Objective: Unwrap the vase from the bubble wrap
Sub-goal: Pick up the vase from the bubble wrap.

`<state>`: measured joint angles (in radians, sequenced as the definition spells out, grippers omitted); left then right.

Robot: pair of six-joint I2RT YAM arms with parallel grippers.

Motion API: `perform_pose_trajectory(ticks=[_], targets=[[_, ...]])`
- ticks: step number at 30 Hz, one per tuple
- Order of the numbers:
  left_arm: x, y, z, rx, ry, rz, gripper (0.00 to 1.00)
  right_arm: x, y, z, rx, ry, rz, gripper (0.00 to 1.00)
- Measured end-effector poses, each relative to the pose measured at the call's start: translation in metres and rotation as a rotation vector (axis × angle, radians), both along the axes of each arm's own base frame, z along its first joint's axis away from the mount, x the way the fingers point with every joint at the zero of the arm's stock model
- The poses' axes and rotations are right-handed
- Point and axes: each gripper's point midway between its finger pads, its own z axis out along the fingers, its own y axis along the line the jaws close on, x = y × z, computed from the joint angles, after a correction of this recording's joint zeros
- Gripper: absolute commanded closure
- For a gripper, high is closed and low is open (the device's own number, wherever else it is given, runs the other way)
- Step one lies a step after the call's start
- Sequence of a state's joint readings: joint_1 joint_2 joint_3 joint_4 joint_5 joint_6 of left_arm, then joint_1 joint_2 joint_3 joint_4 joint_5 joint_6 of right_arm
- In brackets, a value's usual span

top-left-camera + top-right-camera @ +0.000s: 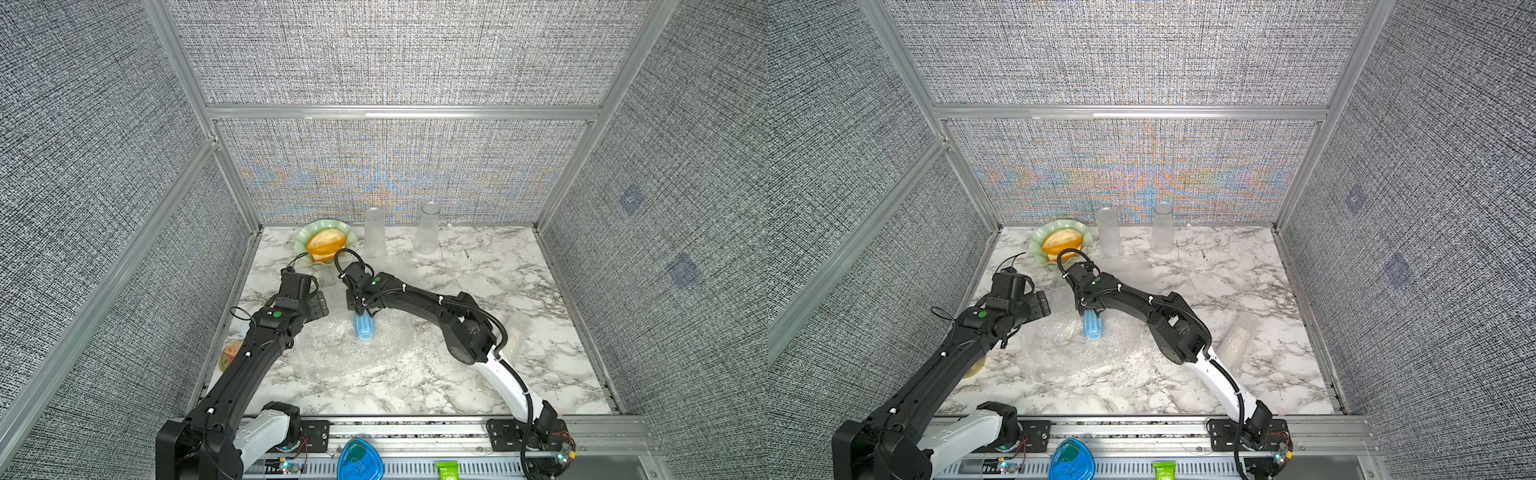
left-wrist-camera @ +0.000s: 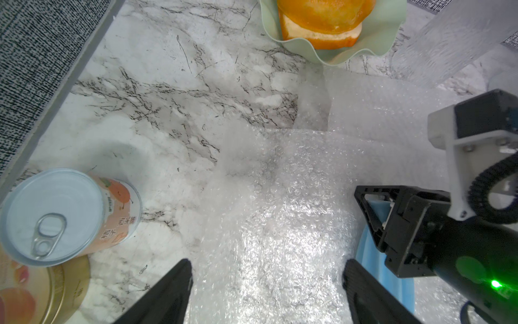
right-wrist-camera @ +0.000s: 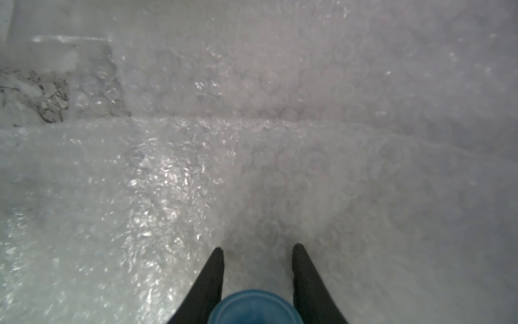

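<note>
We see the marble table with bubble wrap spread flat at centre-left, the blue vase lying bare on it. The right gripper closes round the vase; the left gripper hangs wide open, empty. Far off stand a bowl and two clear cups. Only the left wrist view shows the can clearly; the right half lies mostly bare.
</note>
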<state>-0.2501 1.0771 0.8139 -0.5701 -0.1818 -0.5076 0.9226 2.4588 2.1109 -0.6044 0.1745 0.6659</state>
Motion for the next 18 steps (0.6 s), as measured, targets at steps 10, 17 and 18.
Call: perform_pose_trajectory(ticks=[10,17,18], targets=[[-0.001,0.001,0.003,-0.014,-0.012,0.001,0.14,-0.024,-0.014,0.071,0.029,-0.093,0.041,0.73],[-0.002,0.001,0.005,-0.026,-0.020,-0.001,0.14,-0.063,-0.030,0.084,0.001,-0.200,0.087,0.73],[-0.002,0.001,0.005,-0.026,-0.021,0.000,0.14,-0.069,-0.034,0.085,-0.004,-0.214,0.093,0.73]])
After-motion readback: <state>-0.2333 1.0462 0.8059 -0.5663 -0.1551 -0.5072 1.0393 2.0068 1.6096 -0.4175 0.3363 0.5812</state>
